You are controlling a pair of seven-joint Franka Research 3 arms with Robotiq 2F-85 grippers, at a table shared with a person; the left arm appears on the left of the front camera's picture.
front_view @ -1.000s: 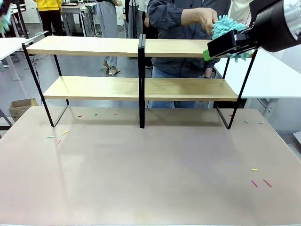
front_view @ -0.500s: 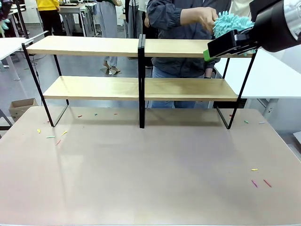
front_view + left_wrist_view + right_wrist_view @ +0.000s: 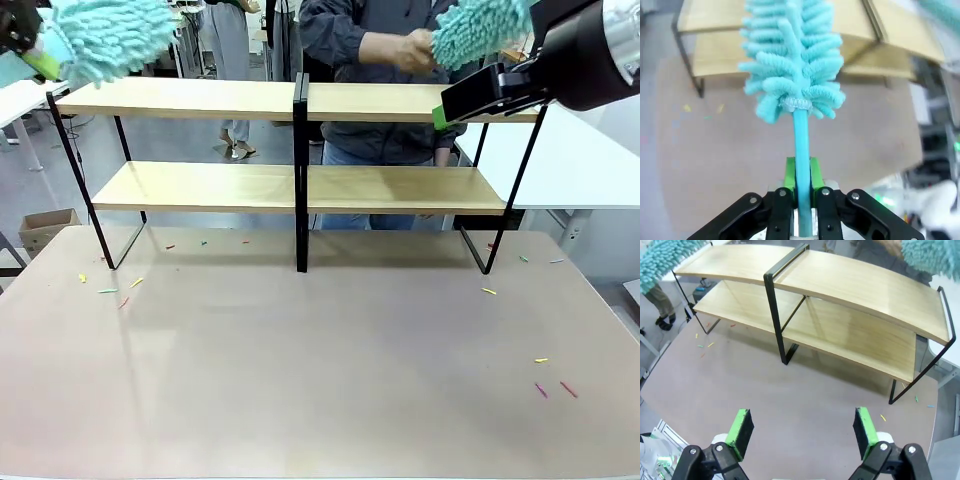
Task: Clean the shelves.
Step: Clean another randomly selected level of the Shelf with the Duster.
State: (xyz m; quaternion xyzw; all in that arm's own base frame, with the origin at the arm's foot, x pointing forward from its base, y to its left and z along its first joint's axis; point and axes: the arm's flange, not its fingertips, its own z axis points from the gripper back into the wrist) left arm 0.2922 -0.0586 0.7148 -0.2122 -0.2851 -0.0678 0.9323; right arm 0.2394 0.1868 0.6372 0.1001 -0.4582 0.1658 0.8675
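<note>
The shelves (image 3: 200, 98) stand at the table's far side, two light wooden boards on a black frame, also seen at shelves (image 3: 850, 290) and shelves (image 3: 710, 50). My left gripper (image 3: 801, 187) is shut on the handle of a fluffy teal duster (image 3: 792, 60). In the front view that duster (image 3: 105, 35) hovers over the top board's left end, with the left gripper (image 3: 30, 52) at the picture's corner. A person's hand (image 3: 415, 50) holds a second teal duster (image 3: 480, 30) above the top board's right half. My right gripper (image 3: 802, 427) is open and holds nothing, hanging before the shelf's right end (image 3: 450, 108).
Small coloured scraps lie on the table: by the left shelf foot (image 3: 110, 290), near the right foot (image 3: 488, 291) and at the right front (image 3: 555, 385). White tables (image 3: 580, 160) flank the shelves. A cardboard box (image 3: 45, 225) sits on the floor at the left.
My left arm's duster has swung into view over the top board's left end. The person's duster rose and moved slightly left. A yellow scrap now lies near the right shelf foot.
</note>
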